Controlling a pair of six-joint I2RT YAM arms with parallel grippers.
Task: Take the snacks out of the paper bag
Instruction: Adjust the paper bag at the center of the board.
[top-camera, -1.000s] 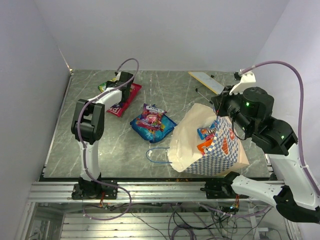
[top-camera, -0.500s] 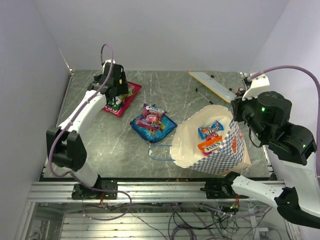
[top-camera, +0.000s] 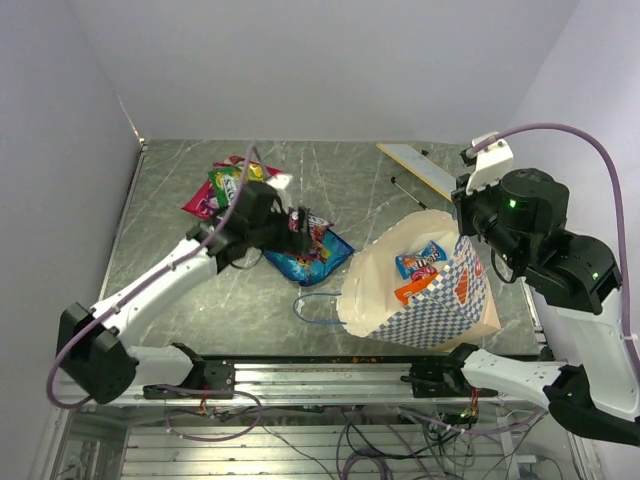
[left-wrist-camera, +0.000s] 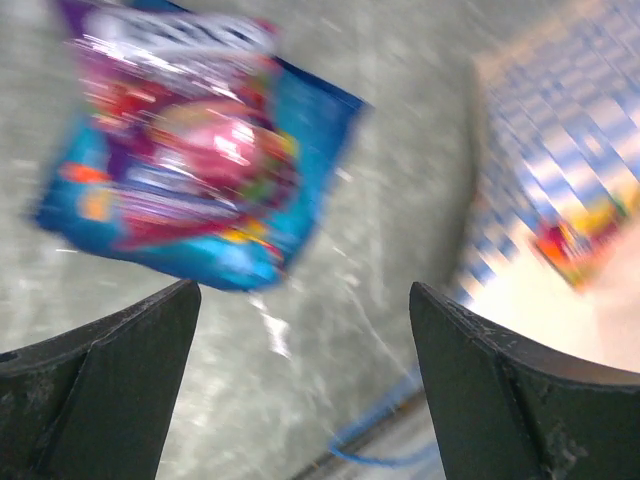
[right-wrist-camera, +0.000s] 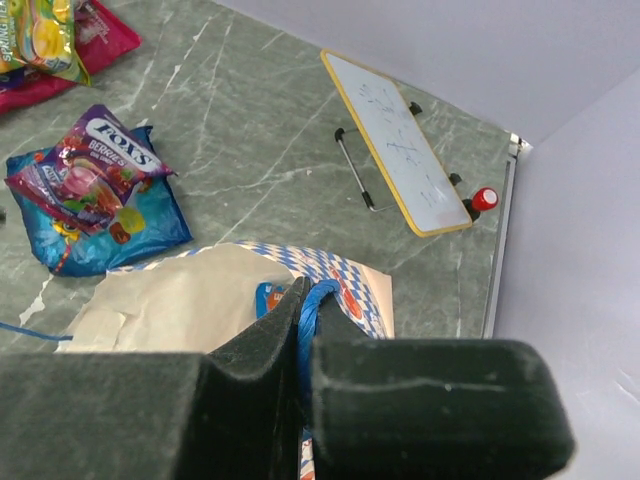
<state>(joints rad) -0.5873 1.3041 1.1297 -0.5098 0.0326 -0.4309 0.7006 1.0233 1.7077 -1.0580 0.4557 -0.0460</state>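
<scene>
The blue-and-white checkered paper bag (top-camera: 450, 300) lies on its side, its cream mouth facing left. Three small snacks (top-camera: 420, 260) show inside it. My right gripper (right-wrist-camera: 308, 340) is shut on the bag's blue string handle (right-wrist-camera: 322, 300) and holds the upper edge up. A large blue packet (top-camera: 318, 262) lies on the table left of the bag. My left gripper (left-wrist-camera: 300, 330) hovers open over that blue packet (left-wrist-camera: 190, 170), nothing between its fingers. The yellow-green packet (top-camera: 228, 182) rests on the red-pink packet (top-camera: 200, 205) at the back left.
A flat board with a yellow rim (top-camera: 418, 165) on thin wire legs lies at the back right, with a red cap (right-wrist-camera: 484, 198) beside it. The bag's other blue handle (top-camera: 318, 308) loops on the table near the front edge. Walls close in on three sides.
My left arm swung from the back left toward the bag and now sits over the blue packet; its jaws opened and the yellow-green packet stays on the red-pink one. The right gripper still holds the handle.
</scene>
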